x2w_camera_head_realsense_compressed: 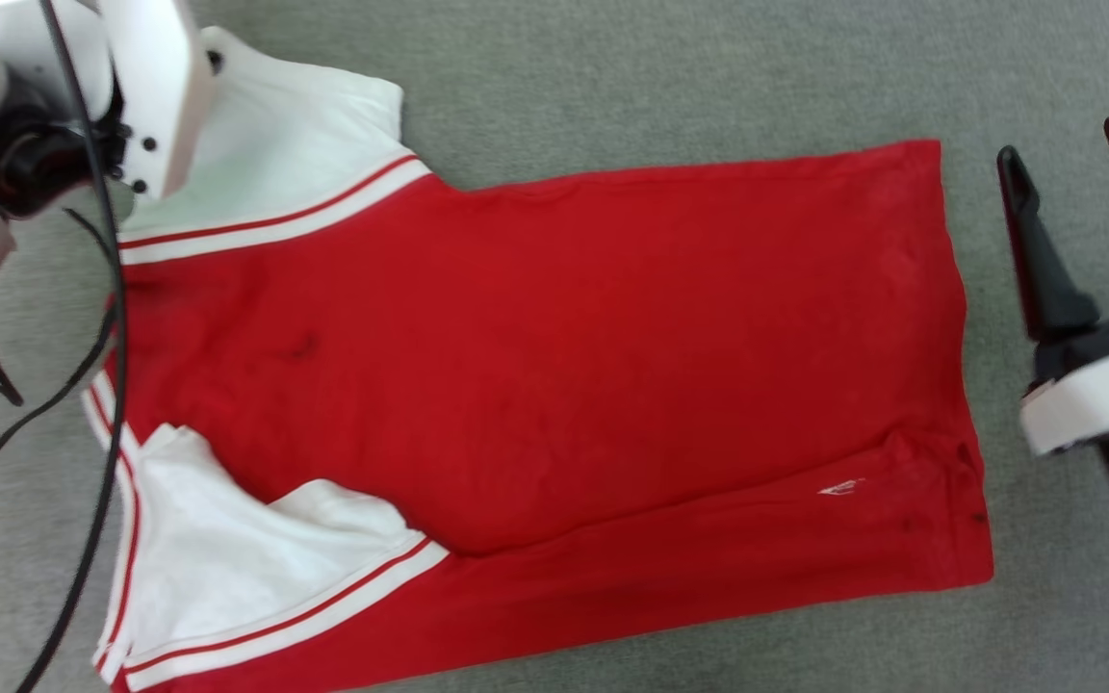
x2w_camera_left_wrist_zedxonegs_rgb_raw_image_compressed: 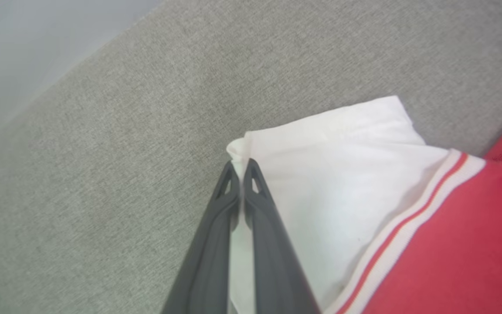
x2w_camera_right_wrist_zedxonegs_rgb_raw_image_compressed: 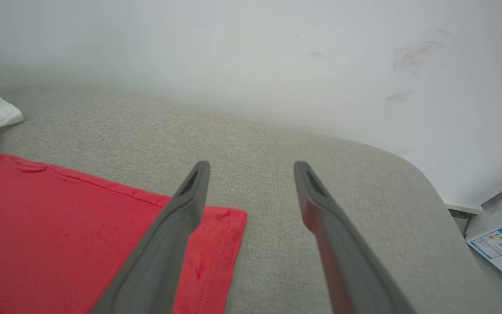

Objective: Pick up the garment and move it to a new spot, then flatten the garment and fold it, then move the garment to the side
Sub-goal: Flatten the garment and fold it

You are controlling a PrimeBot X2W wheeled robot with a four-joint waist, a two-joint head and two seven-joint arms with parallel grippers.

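The garment (x2w_camera_head_realsense_compressed: 554, 356), a red jersey with white sleeves and striped trim, lies spread on the grey cushion, its plain red side up and its hem to the right. My left arm (x2w_camera_head_realsense_compressed: 150, 87) hangs over the far white sleeve (x2w_camera_left_wrist_zedxonegs_rgb_raw_image_compressed: 342, 174). The left gripper (x2w_camera_left_wrist_zedxonegs_rgb_raw_image_compressed: 239, 165) is shut on that sleeve's outer corner, with white cloth pinched between its fingers. My right gripper (x2w_camera_head_realsense_compressed: 1067, 144) stands open just off the hem's far corner (x2w_camera_right_wrist_zedxonegs_rgb_raw_image_compressed: 229, 218), above bare cushion and touching nothing. In the right wrist view the right gripper (x2w_camera_right_wrist_zedxonegs_rgb_raw_image_compressed: 252, 165) has its left finger over the red cloth.
The grey cushioned surface (x2w_camera_head_realsense_compressed: 612, 77) runs around the garment. A pale wall (x2w_camera_right_wrist_zedxonegs_rgb_raw_image_compressed: 251, 52) rises behind it, and its rounded corner (x2w_camera_right_wrist_zedxonegs_rgb_raw_image_compressed: 425, 183) falls off at the right. A black cable (x2w_camera_head_realsense_compressed: 35, 404) loops at the left. A white labelled box (x2w_camera_right_wrist_zedxonegs_rgb_raw_image_compressed: 499, 248) stands beyond the corner.
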